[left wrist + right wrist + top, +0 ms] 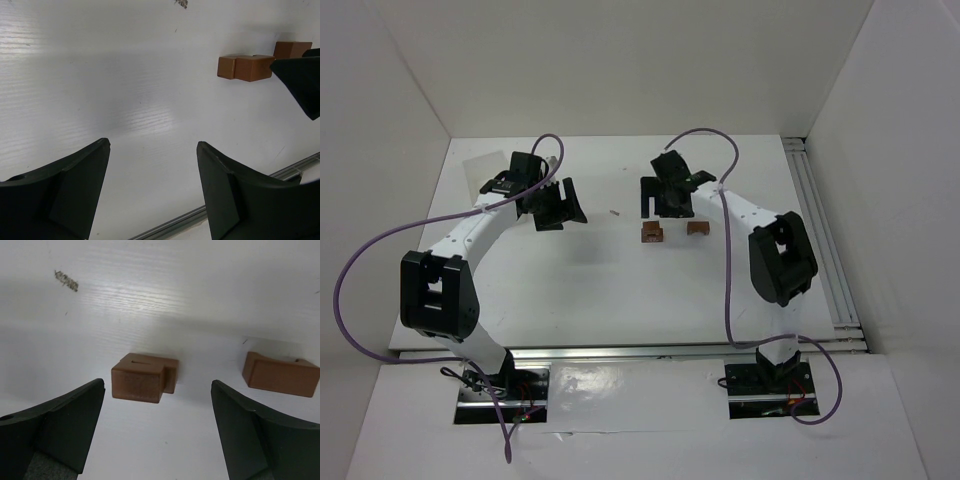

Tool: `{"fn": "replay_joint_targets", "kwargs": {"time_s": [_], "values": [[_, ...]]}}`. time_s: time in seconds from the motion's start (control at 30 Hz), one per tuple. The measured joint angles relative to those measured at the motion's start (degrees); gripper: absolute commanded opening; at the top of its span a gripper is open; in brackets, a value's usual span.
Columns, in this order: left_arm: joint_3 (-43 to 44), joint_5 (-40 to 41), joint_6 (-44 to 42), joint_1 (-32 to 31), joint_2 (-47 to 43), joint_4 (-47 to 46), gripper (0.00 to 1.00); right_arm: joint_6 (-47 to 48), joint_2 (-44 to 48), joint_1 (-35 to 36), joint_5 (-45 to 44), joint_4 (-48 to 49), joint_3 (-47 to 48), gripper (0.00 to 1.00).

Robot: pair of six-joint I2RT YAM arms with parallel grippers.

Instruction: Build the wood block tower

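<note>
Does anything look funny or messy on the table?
Only a tiny grey speck lying on the white table, left of the brown blocks. It looks like a stray crumb, not a block.

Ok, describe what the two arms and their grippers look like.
Both arms are alike: white tubular links, left arm and right arm, with chunky black joint housings. A purple cable loops along each. The left gripper and right gripper have two broad black wedge-shaped fingers. No markings visible.
</note>
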State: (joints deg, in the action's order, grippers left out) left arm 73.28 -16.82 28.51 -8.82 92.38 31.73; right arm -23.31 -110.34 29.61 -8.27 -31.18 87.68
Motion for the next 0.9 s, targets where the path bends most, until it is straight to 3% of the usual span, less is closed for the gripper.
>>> {"fn": "replay_joint_targets", "kwargs": {"time_s": [0.2, 0.37, 0.63, 0.7, 0.9], "values": [[0.0, 0.0, 0.0, 0.0, 0.0, 0.0, 0.82, -0.1, -0.1, 2.1, 0.7, 0.0, 0.0, 0.95], [0.0, 0.0, 0.0, 0.0, 0.0, 0.0, 0.82, -0.2, -2.0, 3.8, 0.0, -0.2, 1.4, 0.90], [0.0, 0.0, 0.0, 0.0, 0.0, 0.0, 0.82, -0.3, -4.9, 5.5, -1.3, -1.0, 1.9, 0.69], [0.0, 0.0, 0.0, 0.0, 0.0, 0.0, 0.82, -0.5, -4.9, 5.6, -1.7, -1.0, 2.0, 0.60], [0.0, 0.0, 0.0, 0.0, 0.0, 0.0, 0.82, -0.9, -4.9, 5.6, -2.9, -1.1, 2.3, 0.54]]}}
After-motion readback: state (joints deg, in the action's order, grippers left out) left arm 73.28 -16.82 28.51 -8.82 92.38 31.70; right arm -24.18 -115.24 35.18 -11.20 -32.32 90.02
